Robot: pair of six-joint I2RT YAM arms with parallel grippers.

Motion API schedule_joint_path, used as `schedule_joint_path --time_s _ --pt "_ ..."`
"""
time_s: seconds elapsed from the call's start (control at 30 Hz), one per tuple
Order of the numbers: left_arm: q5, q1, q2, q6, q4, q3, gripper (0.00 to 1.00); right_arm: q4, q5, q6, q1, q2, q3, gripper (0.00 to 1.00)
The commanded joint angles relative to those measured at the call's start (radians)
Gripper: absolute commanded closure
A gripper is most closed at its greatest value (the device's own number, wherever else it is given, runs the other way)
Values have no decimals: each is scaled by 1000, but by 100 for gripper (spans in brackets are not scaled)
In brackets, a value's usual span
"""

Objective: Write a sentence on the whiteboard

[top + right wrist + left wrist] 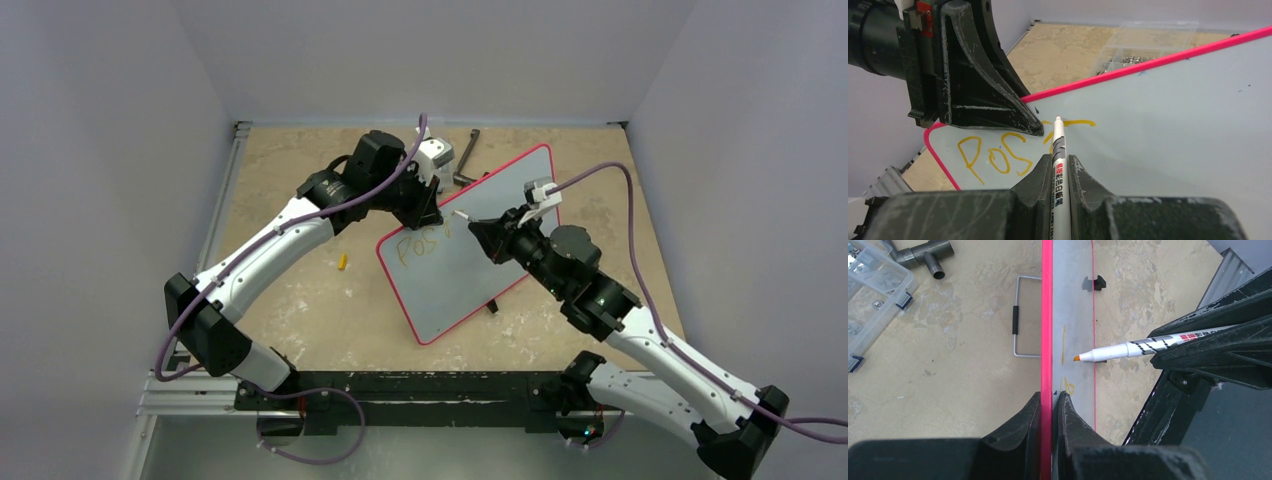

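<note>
from above, the whiteboard point(455, 295) is seen propped at a tilt mid-table, its edge beside the lettering pinched by the left gripper point(427, 212); the sentence point(413, 246) reads "pos". in the left wrist view, the red frame point(1046, 315) is clamped between narrow fingers point(1023, 420). in the right wrist view, a marker point(1058, 137) is gripped tightly by the right gripper point(1060, 162), its tip placed by a "t"-like stroke.

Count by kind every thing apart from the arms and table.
Red-framed whiteboard: 1
Orange-tipped white marker: 1
Clear plastic box: 1
Grey metal pipe tee: 1
Black-gripped wire loop: 1
Small yellow piece: 1
Total: 6
</note>
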Motion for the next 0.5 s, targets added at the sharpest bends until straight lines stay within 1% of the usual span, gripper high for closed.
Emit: schedule_joint_path --time_s 0.0,0.13,0.47 --pt "-50 -19 11 98 -103 -19 100 44 46 15 -3 39 67 100" --pt "-50 -20 7 98 -103 -19 100 54 96 22 -3 71 77 100" --pt "-51 -19 4 100 -103 -19 100 53 114 19 -3 91 66 100"
